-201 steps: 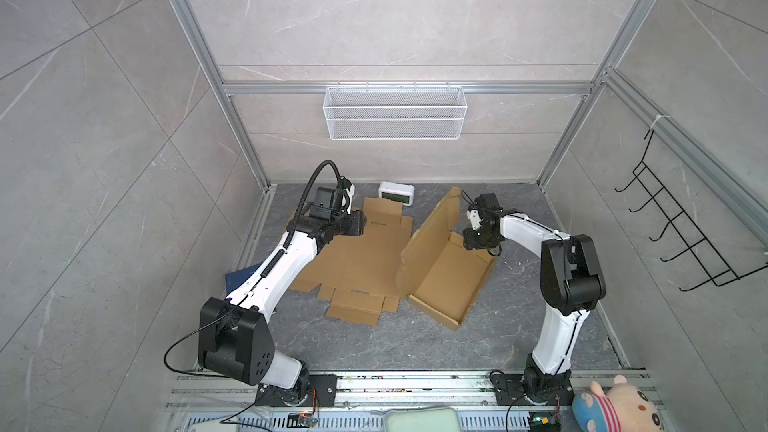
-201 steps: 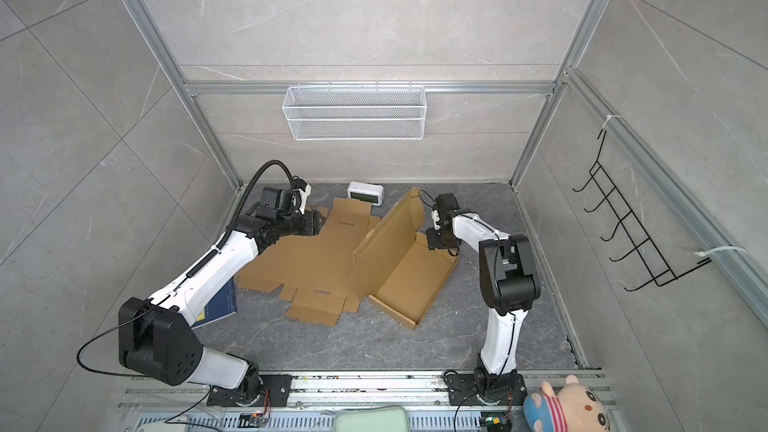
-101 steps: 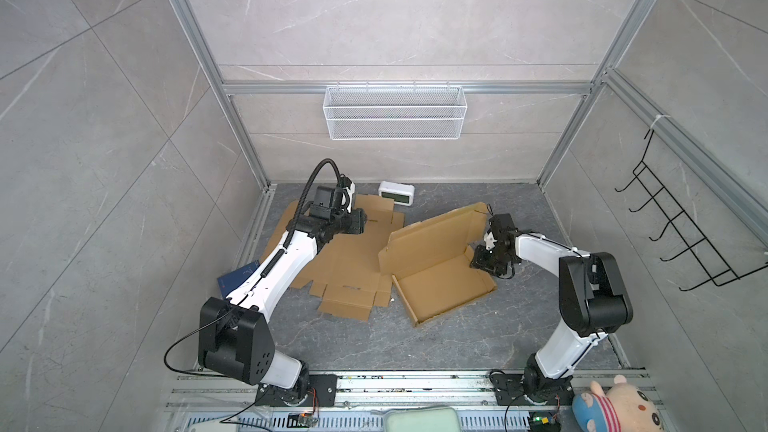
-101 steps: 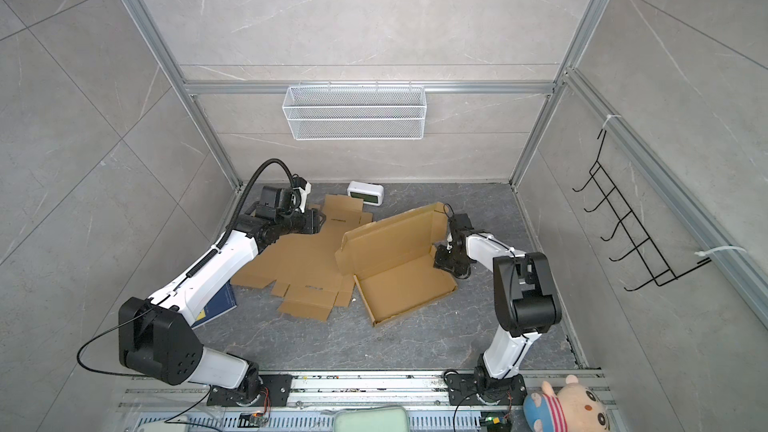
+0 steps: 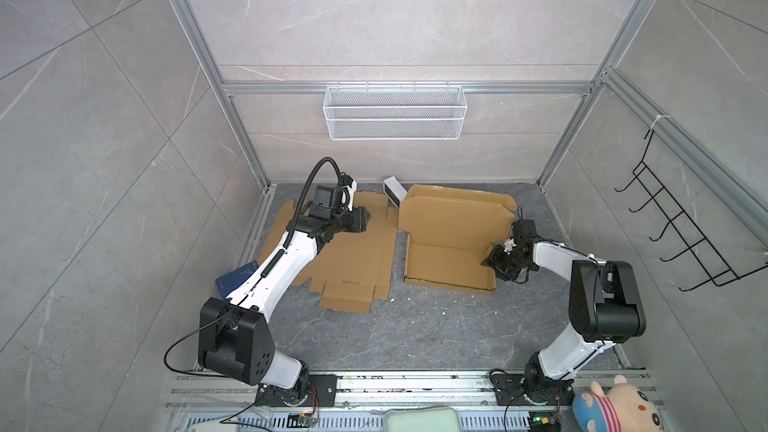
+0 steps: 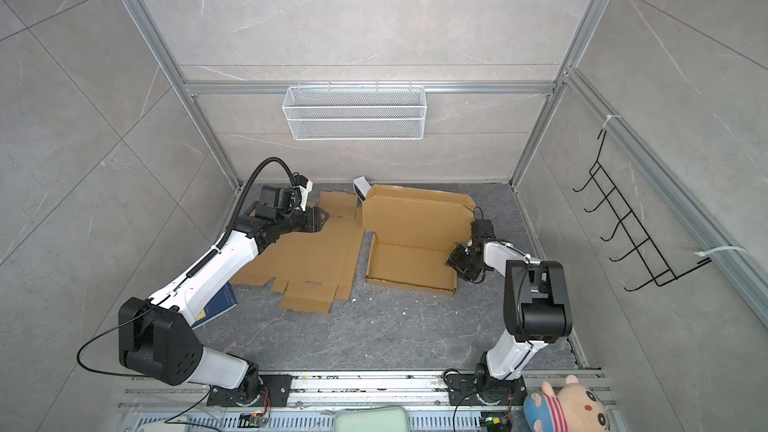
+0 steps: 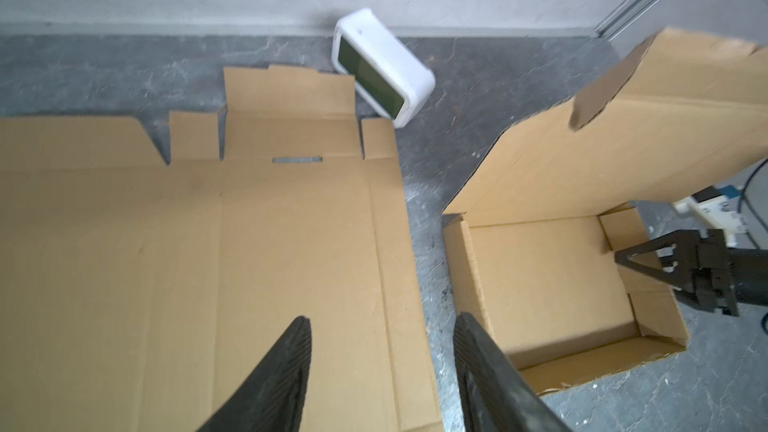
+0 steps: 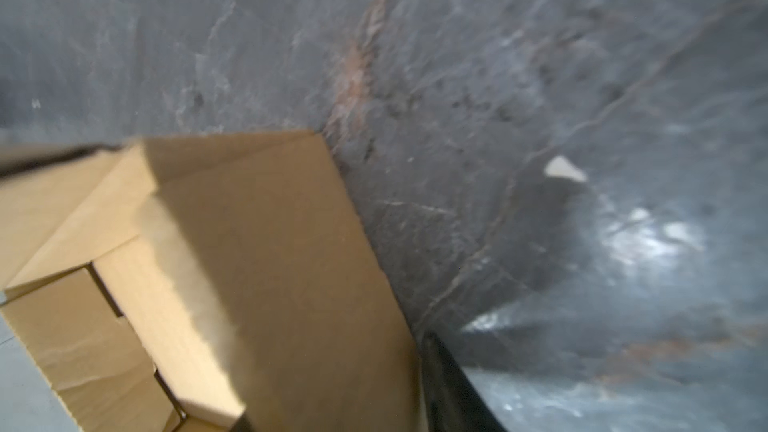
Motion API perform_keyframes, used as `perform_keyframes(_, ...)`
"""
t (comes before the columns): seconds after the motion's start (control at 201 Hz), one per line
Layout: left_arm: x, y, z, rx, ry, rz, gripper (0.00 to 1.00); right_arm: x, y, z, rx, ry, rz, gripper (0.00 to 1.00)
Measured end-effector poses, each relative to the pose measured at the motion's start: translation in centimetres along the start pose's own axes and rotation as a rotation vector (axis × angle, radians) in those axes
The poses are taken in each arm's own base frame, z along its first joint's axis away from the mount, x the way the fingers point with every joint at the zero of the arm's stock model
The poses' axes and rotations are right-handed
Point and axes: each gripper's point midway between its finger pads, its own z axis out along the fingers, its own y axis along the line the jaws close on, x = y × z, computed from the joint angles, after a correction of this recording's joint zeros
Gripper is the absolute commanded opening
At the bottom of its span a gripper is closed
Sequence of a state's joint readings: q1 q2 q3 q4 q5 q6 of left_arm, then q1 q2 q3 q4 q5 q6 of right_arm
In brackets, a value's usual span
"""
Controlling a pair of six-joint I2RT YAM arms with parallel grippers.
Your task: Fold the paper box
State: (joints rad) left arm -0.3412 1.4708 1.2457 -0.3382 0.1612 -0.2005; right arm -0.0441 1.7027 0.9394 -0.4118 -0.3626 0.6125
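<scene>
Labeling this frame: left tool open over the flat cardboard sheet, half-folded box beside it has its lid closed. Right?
No: the half-folded box has its lid raised open, seen in both top views. The left tool is open over the flat cardboard sheet.

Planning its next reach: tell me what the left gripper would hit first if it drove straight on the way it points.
Probably the flat cardboard sheet, near its edge facing the half-folded box; the left gripper tilts down at it. Depth is unclear.

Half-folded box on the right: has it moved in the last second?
Yes. The half-folded box has turned from slanted to square with the back wall, lid toward it.
</scene>
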Motion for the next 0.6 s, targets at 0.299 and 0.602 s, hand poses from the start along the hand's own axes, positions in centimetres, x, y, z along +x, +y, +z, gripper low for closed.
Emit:
perform_keyframes(0.299, -0.8, -3.2, 2.0, 0.224, -0.048, 0.129, 0.61, -1.4, 0.6, -3.8, 0.030, -0.076, -0.142, 0.73)
perform_keyframes(0.602, 0.1, -5.4, 5.8, 0.425, 0.002, 0.194, 0.61, -3.5, 3.0, -13.4, -0.076, -0.370, -0.335, 0.73)
